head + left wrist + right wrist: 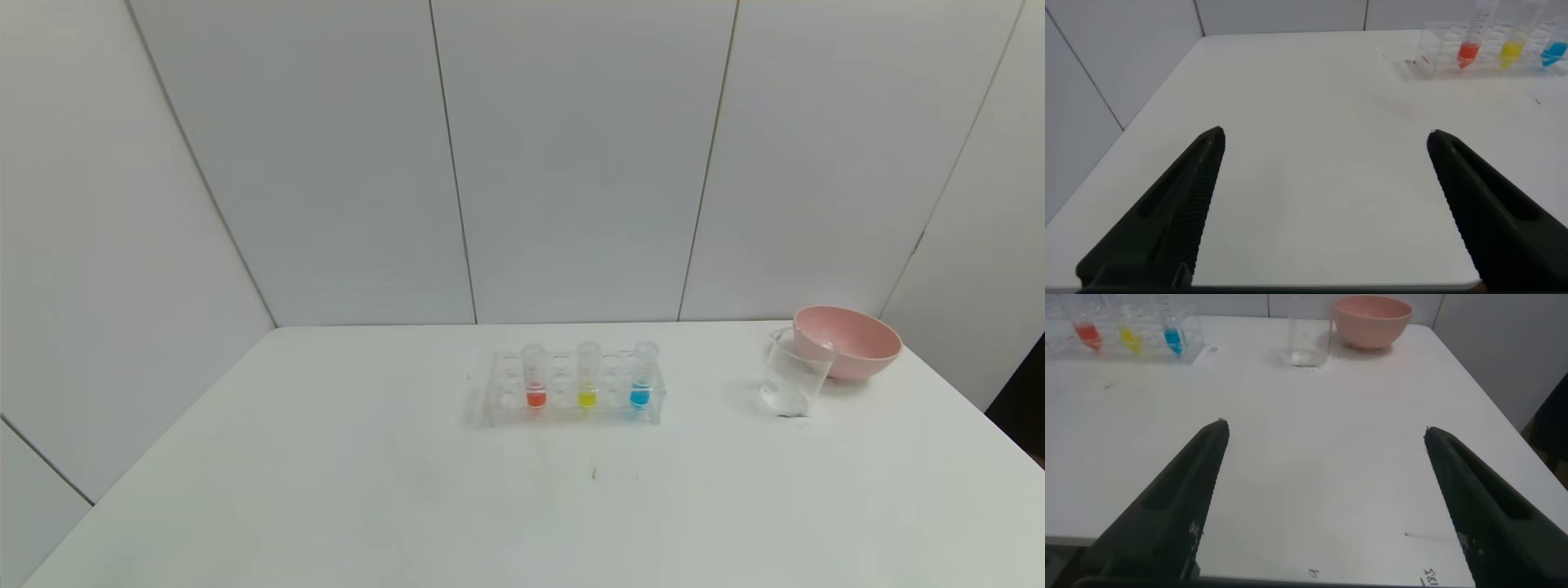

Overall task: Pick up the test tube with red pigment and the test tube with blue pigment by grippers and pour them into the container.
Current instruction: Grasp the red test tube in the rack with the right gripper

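A clear rack (571, 390) was set near the middle of the white counter (326, 490), a little closer to the back edge than to the front edge. Three small tubes were stood upright in it, in a row. The test tube with red pigment (535, 377) was placed at the left end of the row, a tube with yellow liquid (588, 376) in the middle, and the test tube with blue pigment (642, 376) at the right end. The container (792, 372), a small clear beaker, was seen near the back right corner of the counter, well apart from the rack. A pink bowl (849, 341) was seen just behind it, touching it or nearly so. The left gripper (1323, 204) was held low over the front left part of the counter, with its two black fingers spread wide and nothing between them. The right gripper (1323, 498) was held low over the front right part, also spread wide and with nothing held.
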Controlling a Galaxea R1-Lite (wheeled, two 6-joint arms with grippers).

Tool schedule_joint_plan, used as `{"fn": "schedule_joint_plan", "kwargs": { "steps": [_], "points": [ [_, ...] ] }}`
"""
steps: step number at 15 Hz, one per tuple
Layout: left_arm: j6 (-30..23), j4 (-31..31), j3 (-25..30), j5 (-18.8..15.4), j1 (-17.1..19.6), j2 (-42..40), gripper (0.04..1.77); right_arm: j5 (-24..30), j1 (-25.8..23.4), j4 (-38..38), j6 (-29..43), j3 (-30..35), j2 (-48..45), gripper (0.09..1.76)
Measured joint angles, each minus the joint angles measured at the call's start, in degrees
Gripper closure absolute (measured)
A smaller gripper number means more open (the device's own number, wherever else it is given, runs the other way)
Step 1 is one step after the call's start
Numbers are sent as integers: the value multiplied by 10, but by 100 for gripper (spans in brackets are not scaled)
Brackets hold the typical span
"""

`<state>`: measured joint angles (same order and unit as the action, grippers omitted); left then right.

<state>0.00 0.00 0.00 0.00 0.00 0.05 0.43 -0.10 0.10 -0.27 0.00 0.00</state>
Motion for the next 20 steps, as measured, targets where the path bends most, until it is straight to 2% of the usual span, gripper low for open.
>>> {"fn": "schedule_joint_plan", "kwargs": {
  "steps": [20],
  "points": [
    [0, 0, 0, 0, 0, 0, 5, -1, 0, 0, 0, 0, 0, 14]
  ]
}}
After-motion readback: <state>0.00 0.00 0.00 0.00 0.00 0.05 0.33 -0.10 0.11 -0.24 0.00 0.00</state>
